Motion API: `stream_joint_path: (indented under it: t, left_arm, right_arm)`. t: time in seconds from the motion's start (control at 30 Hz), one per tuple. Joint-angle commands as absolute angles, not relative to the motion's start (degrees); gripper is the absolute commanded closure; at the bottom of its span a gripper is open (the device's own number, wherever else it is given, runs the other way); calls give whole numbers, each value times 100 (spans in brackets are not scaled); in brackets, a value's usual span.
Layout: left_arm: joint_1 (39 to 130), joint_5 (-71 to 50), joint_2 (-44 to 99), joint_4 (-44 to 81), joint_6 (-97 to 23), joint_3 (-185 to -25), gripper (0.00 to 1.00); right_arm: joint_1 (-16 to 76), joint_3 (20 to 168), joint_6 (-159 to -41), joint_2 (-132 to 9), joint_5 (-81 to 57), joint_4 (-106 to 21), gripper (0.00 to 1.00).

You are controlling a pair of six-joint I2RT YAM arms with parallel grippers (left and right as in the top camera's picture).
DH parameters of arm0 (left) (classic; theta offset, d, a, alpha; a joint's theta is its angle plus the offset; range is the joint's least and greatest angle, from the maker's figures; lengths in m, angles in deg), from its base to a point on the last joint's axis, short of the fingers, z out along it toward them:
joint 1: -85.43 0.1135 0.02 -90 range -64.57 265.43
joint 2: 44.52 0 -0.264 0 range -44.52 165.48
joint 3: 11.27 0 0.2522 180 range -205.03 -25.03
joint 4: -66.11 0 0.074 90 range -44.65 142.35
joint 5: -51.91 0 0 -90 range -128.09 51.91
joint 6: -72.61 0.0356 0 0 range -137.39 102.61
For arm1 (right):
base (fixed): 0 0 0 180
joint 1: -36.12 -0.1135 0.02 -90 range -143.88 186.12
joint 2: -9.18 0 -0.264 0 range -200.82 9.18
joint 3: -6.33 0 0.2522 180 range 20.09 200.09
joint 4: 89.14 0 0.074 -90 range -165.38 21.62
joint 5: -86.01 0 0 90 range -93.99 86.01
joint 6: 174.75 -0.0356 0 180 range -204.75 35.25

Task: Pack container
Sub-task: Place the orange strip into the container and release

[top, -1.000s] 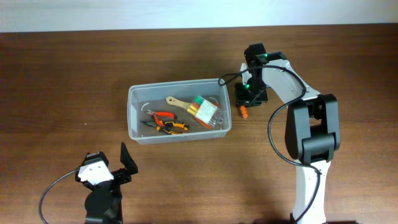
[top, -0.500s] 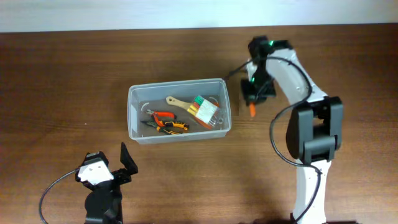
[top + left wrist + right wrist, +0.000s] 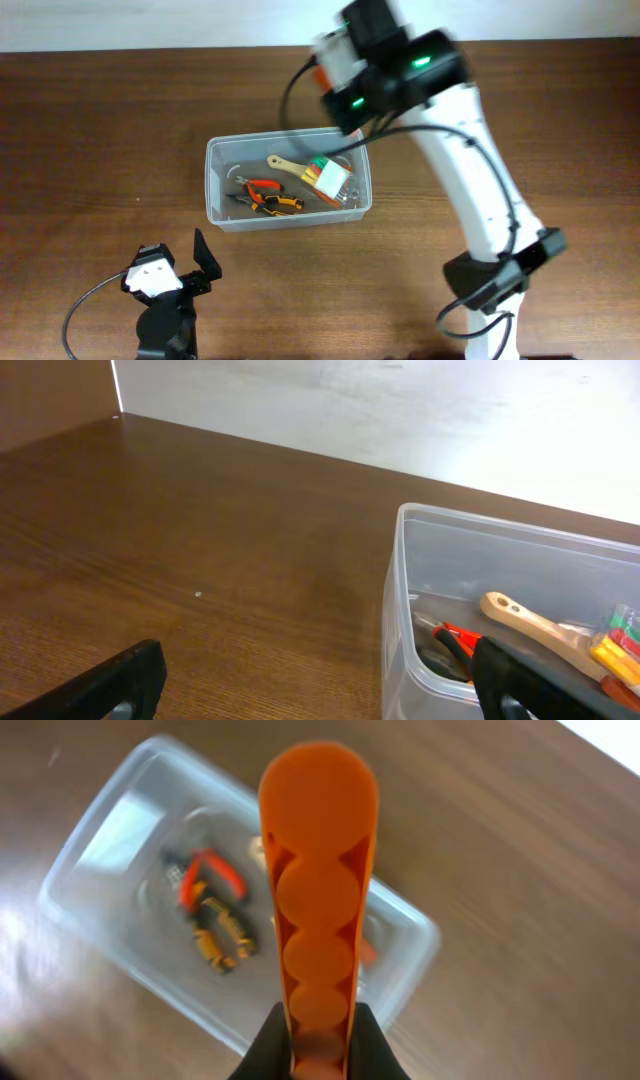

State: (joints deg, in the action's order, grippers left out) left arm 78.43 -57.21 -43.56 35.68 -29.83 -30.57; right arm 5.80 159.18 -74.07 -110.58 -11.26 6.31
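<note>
The container [image 3: 213, 182] is a clear plastic tub on the brown table. It holds a wooden-handled tool [image 3: 288, 165], red and orange pliers [image 3: 266, 195] and a small clear box of coloured bits [image 3: 331, 178]. My right gripper [image 3: 328, 62] is raised high above the tub's back right part and is shut on a long orange tool [image 3: 318, 870]. The right wrist view shows the container [image 3: 100, 870] blurred far below the tool. My left gripper [image 3: 325, 695] is open and empty, well above the table near its front, with the container's [image 3: 400, 600] near corner just ahead of its right finger.
The right arm [image 3: 480, 190] reaches across the table's right side from its base at the front right. The left arm's base [image 3: 165, 300] is at the front left. A pale wall [image 3: 400, 410] runs behind the table's far edge.
My right gripper has lifted the orange tool from the table beside the container's right end. It has swung up and left, and now hangs high over the container.
</note>
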Motion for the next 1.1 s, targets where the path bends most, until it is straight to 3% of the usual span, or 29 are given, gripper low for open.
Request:
stream_joint_path:
  t: [0.0, 0.3, 0.47, 0.5, 0.53, 0.57, 0.6, 0.9, 1.07]
  left_arm:
    - [7819, -5740, -4383, 3564, -2933, -3036, 1]
    - [7819, -5743, -4383, 3564, -2933, -3036, 1]
    - [7819, -5740, -4383, 3564, -2933, -3036, 1]
    - [7819, -5740, -4383, 3564, -2933, -3036, 1]
    - [7819, -5743, -4383, 3564, -2933, -3036, 1]
    - [7819, -5740, -4383, 3564, -2933, -3036, 1]
    - [7819, -5740, -4383, 3564, -2933, -3036, 1]
    - [7819, -5743, -4383, 3564, -2933, -3036, 1]
    - [7819, -5743, -4383, 3564, -2933, -3036, 1]
  right_arm:
    - [228, 15376, -6325, -11513, -1126, 402, 96]
    - [-631, 13573, -3525, -11874, -1052, -1030, 96]
    - [-655, 13464, -3250, -11880, -949, -1710, 93]
    - [-651, 13464, -3252, -11880, -936, -1766, 83]
    - [-651, 13464, -3272, -11880, -925, -1780, 62]
    - [-651, 13464, -3296, -11880, -920, -1764, 49]
    - [-651, 13464, -3436, -11880, -874, -1753, 2]
    - [-640, 14502, -5783, -11533, 1624, -639, 2]
    - [-504, 15660, -6600, -11045, 1847, 109, 2]
